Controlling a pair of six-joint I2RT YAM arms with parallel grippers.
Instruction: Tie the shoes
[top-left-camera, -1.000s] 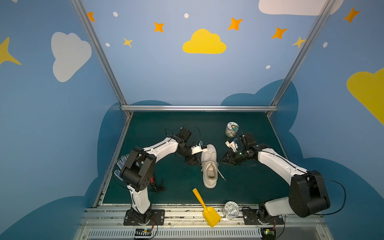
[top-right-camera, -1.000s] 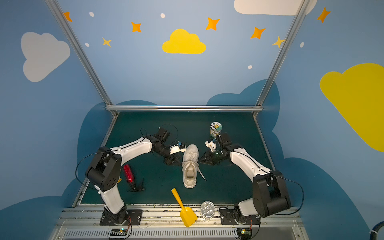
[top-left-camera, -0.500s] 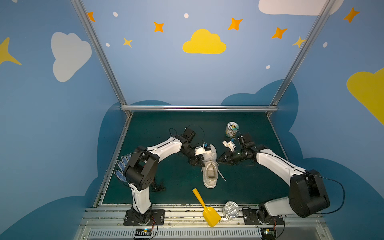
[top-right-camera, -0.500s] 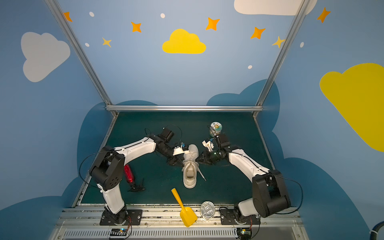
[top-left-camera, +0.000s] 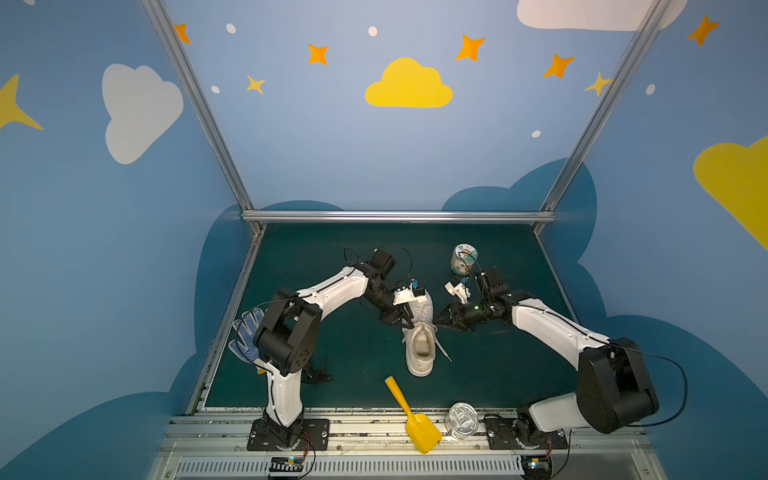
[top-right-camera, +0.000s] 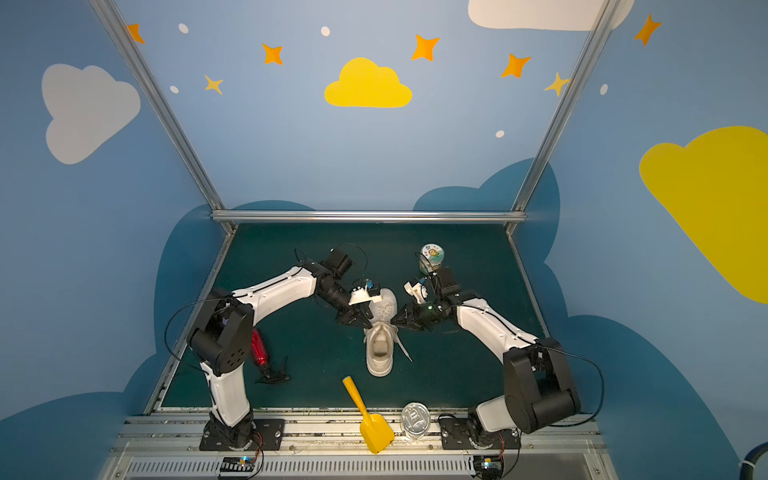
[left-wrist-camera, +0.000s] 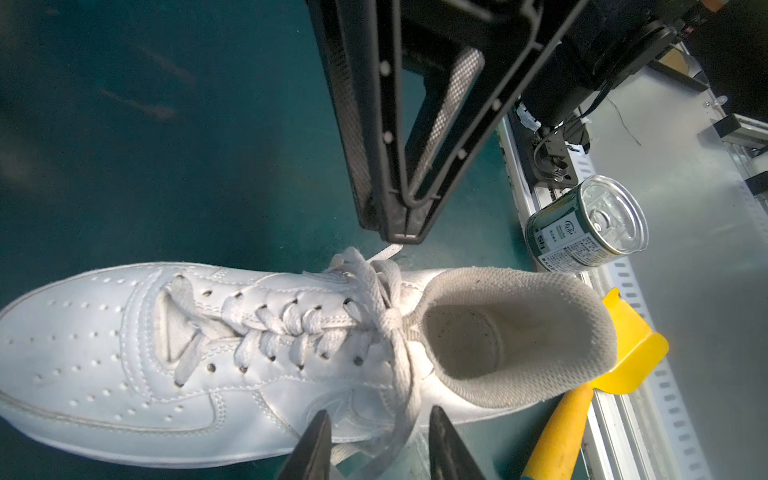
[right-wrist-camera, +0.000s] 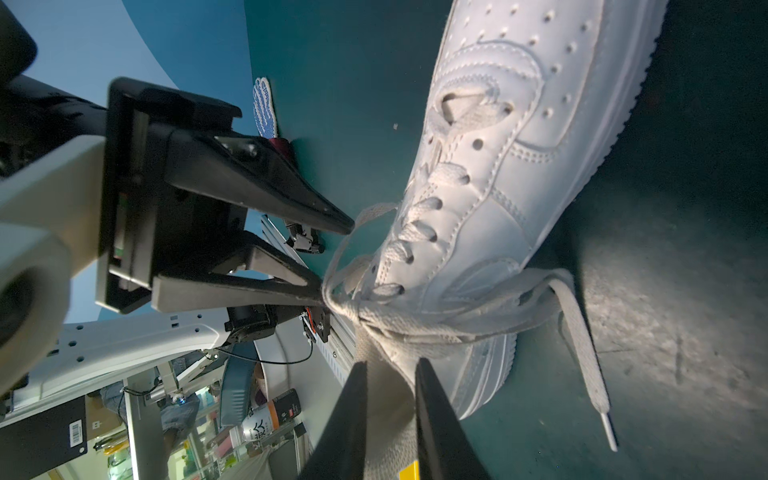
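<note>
Black left tool (left-wrist-camera: 379, 440): has closed in on the sneaker's left; jaws spread, narrowing round a loop of the laces (left-wrist-camera: 401, 399).
Sneaker (top-left-camera: 419, 349): flat on the bench (top-left-camera: 299, 249), between both tools.
Right tool (left-wrist-camera: 399, 237): at the sneaker's right, pinching another strand.
Meaning: both strands nearly held; tightening probably comes next.

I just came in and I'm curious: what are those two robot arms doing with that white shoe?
They are tying the white sneaker on the green mat. The right gripper is shut on one lace. The left gripper, jaws apart, has another strand between them. No finished bow yet.
</note>
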